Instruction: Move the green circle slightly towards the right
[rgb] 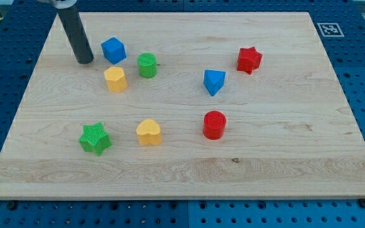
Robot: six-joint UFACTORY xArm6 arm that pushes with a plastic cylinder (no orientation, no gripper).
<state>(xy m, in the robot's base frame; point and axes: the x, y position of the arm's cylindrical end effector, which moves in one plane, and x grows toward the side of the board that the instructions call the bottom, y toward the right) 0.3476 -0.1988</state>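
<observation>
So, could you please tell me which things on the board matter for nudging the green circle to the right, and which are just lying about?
Part of the job:
green circle
my tip, at the view's left of the blue cube and green circle

Just lying about:
blue cube
yellow hexagon
blue triangle
red star
red cylinder
yellow heart
green star

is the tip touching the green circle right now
No, my tip sits at the view's left of the blue cube, which stands between it and the green circle.

Pale wooden board (284, 158) — visible grain
</observation>
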